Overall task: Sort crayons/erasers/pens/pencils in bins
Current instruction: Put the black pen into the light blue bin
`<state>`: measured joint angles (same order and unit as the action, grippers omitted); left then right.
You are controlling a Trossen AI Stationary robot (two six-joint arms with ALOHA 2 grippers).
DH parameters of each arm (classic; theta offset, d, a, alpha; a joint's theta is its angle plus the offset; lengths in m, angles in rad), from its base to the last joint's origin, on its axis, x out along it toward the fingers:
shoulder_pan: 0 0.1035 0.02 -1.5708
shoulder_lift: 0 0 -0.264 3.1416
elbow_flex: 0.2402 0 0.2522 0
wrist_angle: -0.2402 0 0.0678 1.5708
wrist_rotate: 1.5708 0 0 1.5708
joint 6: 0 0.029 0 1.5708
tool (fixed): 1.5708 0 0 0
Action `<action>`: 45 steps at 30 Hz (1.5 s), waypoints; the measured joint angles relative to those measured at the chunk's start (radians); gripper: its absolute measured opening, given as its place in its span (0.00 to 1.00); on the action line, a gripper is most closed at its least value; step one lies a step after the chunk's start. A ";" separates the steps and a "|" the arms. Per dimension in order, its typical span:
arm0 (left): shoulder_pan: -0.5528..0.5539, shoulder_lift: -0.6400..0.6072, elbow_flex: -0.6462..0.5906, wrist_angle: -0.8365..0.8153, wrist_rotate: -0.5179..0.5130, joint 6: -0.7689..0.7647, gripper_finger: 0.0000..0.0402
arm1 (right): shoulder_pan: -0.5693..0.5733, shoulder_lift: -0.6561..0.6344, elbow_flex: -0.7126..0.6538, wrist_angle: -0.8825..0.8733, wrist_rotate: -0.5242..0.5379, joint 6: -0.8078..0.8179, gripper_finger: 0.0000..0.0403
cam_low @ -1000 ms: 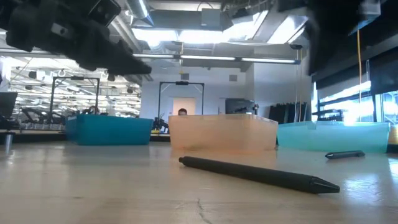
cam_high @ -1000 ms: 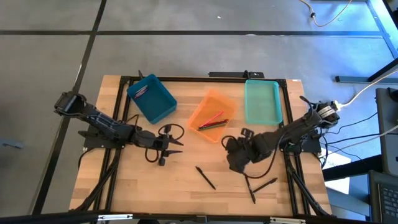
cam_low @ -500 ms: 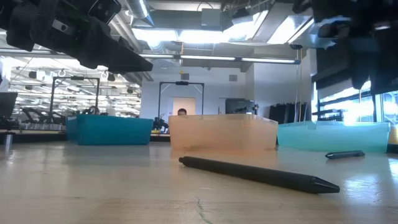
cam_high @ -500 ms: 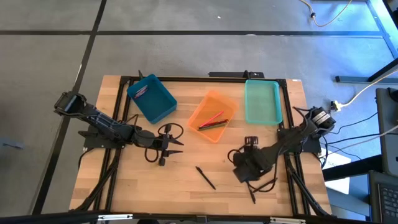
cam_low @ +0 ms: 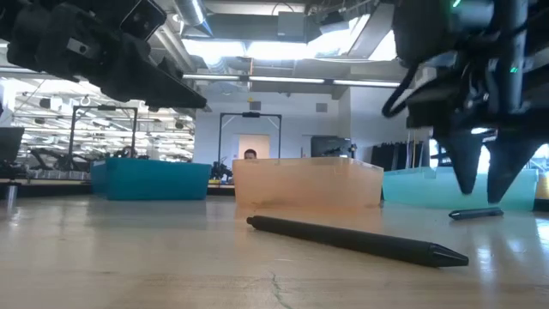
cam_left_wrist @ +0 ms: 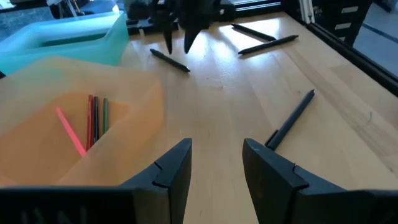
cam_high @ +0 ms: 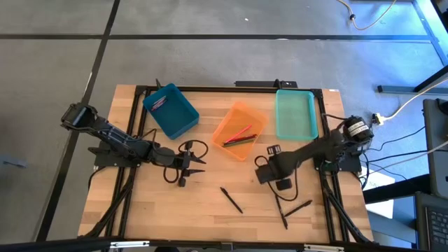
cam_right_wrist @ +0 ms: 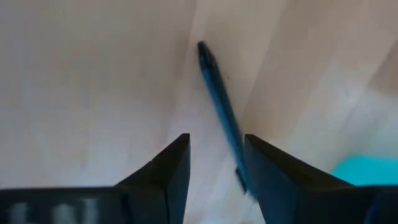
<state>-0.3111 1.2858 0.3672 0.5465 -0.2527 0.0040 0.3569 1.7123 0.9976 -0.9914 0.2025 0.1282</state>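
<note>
We see three bins at the far side of the wooden worktop [cam_high: 140, 203], and we take the orange bin [cam_high: 239, 131] in the middle as our landmark. The teal-blue bin [cam_high: 170, 110] stands to its left, holding something pinkish we cannot make out; the mint-green bin [cam_high: 295, 114] stands to its right. Inside the orange bin lie a few thin sticks [cam_left_wrist: 87, 121]: pink, red, dark and green.

The right gripper [cam_high: 260, 173] hangs just in front of the orange bin, toward its right corner, jaws pointing down and parted, grasping nothing. A dark pen [cam_right_wrist: 221, 106] lies on the wood directly beneath it, not touching the jaws.

The left gripper [cam_high: 198, 160] hovers in front of the orange bin's left side, jaws released and empty.

Farther in front of the orange bin lies a black pen [cam_high: 231, 199], and to its right two more dark pens [cam_high: 291, 210] lie close together.
</note>
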 joint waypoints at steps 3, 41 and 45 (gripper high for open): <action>0.000 0.000 0.000 -0.001 0.000 0.006 0.34 | -0.049 0.000 -0.048 0.067 -0.019 -0.093 0.35; 0.016 0.000 0.000 -0.001 -0.001 -0.025 0.34 | -0.578 -0.429 0.134 0.029 0.319 0.065 0.12; 0.016 0.000 0.000 -0.001 -0.001 -0.029 0.34 | -0.729 -0.485 0.016 0.071 0.402 0.227 0.12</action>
<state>-0.2955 1.2858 0.3672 0.5457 -0.2542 -0.0253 -0.3718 1.2271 1.0138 -0.9204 0.6049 0.3556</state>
